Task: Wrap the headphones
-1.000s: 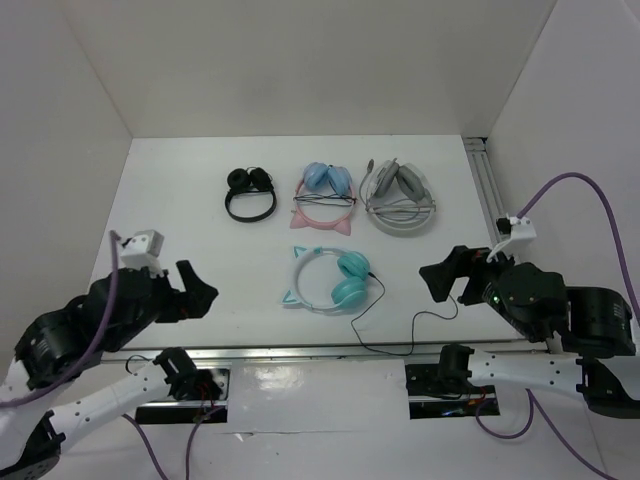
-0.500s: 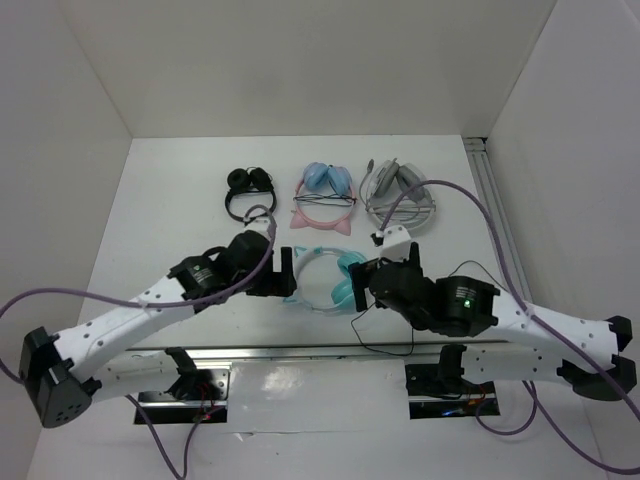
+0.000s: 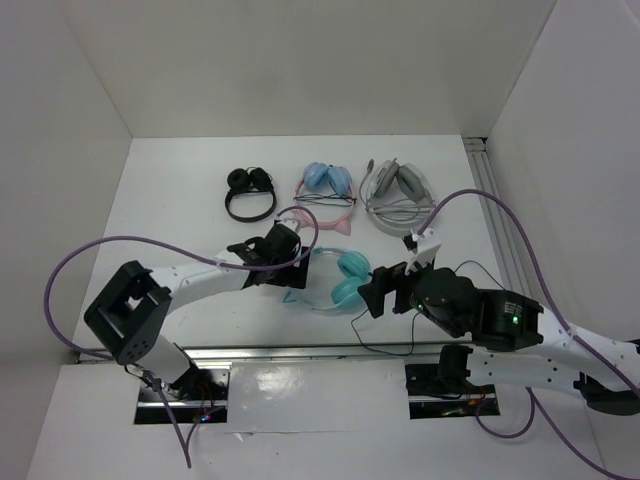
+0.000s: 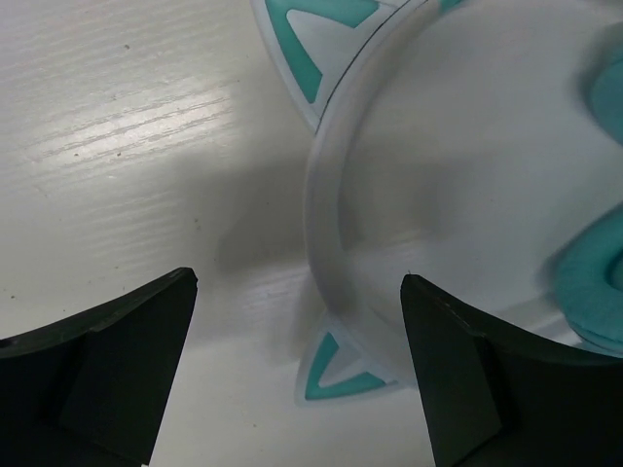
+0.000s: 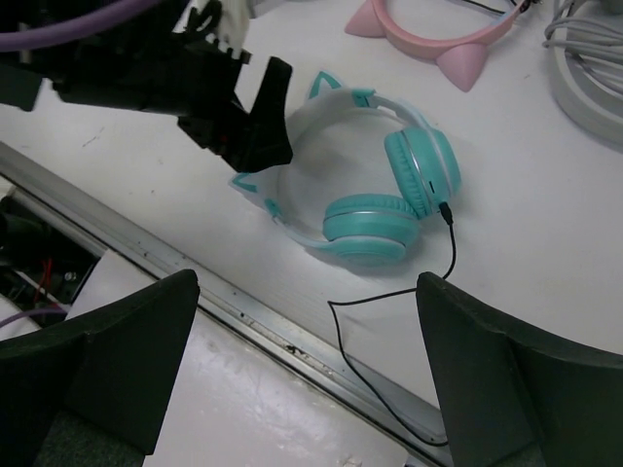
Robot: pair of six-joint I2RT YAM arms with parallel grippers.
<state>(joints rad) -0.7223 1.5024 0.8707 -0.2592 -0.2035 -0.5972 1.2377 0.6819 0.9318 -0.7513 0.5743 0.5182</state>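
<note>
White table, walled in white on three sides, with a metal rail along its near edge. The headphones [image 3: 338, 281] lie flat on the near middle of the table, teal cups to the right and the white band with its two cat ears to the left. The thin black cable [image 5: 389, 292] runs loose from the right cup toward the rail. No turn of it lies around the band. A pink-eared pair [image 3: 325, 197] and a small black pair [image 3: 250, 193] lie close together, at the far side.

The left gripper [image 4: 297, 326] has its jaws spread wide and empty. The band's outer arc, between the two cat ears, runs through the gap nearer the right-hand finger. Contact with the band cannot be confirmed from these views.

The right gripper [image 5: 307, 345] also has its jaws spread wide and holds nothing. It hangs above the near edge beside the cups, looking down on the cable.

Assessment: the step in hand is the approach, and wrapping has not begun. The next move probably calls for the left jaws to close on the band to steady it. The right gripper would then descend close to the table and pinch the slack cable. That cable is thin and lies flat, so a shallow or off-line closure is likely to miss it.
</note>
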